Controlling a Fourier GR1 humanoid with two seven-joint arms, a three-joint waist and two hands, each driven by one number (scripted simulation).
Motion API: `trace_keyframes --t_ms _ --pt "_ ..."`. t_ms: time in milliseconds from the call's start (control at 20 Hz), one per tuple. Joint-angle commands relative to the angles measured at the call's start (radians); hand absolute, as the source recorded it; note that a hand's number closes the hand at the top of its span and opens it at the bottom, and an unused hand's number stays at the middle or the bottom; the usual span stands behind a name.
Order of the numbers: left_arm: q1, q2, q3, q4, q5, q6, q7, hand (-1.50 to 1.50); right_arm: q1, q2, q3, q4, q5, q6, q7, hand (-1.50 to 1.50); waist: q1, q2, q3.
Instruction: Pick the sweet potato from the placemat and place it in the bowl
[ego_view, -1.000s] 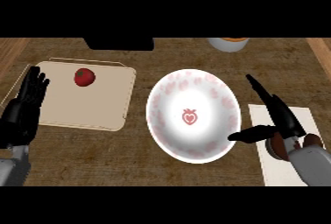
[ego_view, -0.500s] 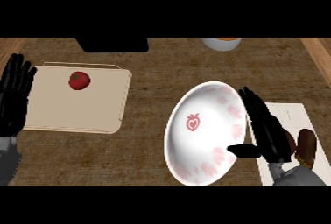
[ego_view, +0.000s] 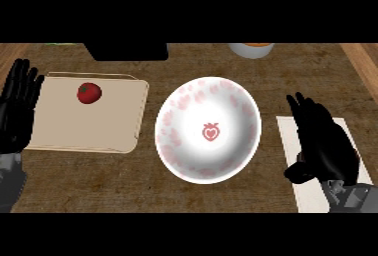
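Since half a second ago, right hand (ego_view: 323, 142) now covers the white placemat (ego_view: 356, 150) near the counter's right edge, fingers straight; sweet potato hidden. Grasping it comes next, then the bowl (ego_view: 209, 130).

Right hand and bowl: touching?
Apart. Head view shows a strip of bare counter between the right hand, fingers straight over the placemat, and the bowl rim.

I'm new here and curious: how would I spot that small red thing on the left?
Find the big white bowl mid-counter, then the tan cutting board to its left. The tomato sits near the board's far edge: the only round red item there.
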Motion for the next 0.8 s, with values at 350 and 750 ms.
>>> trace_keyframes --t_ms 350,750 --pt "-0.014 0.009 0.015 -0.018 -0.001 -0.009 0.021 0.00 -0.068 -0.046 -0.039 -0.065 -0.298 0.599 0.363 -1.50 0.017 0.007 0.001" --pt "0.024 -0.009 0.020 -0.021 0.001 -0.038 0.006 0.00 -0.063 -0.061 -0.093 -0.099 -0.393 0.658 0.460 -1.50 0.017 0.006 0.003"
